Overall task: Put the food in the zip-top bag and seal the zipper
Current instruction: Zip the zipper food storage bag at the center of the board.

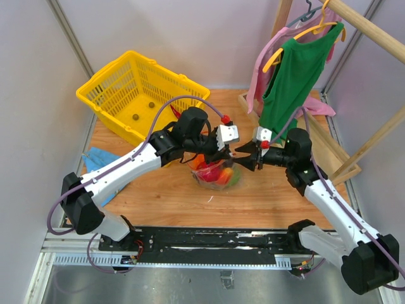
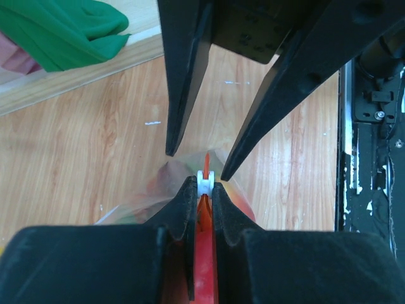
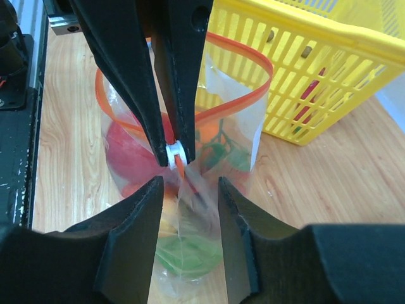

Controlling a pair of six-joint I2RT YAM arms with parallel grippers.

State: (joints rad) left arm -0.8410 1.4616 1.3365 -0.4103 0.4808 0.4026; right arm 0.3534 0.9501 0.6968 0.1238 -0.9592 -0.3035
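Left gripper (image 2: 204,183): clamped tight on white tab (image 3: 175,152) of zipper (image 3: 237,104).
Right gripper (image 3: 190,187): fingers parted, bag (image 1: 215,174) film between, not clamped.
Bag with food (image 3: 130,155): frame centre, on wood table (image 1: 164,196).
Yellow basket (image 1: 136,95) upper left; green shirt (image 1: 294,76) upper right.

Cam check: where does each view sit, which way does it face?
Top external: above and behind the bases, looking down at the table; both arms show.
Left wrist: looks along the left claw, shut on the zipper tab, toward the right claw.
Right wrist: looks the opposite way, own open fingers below, toward the basket.
Shared: tab and bag.
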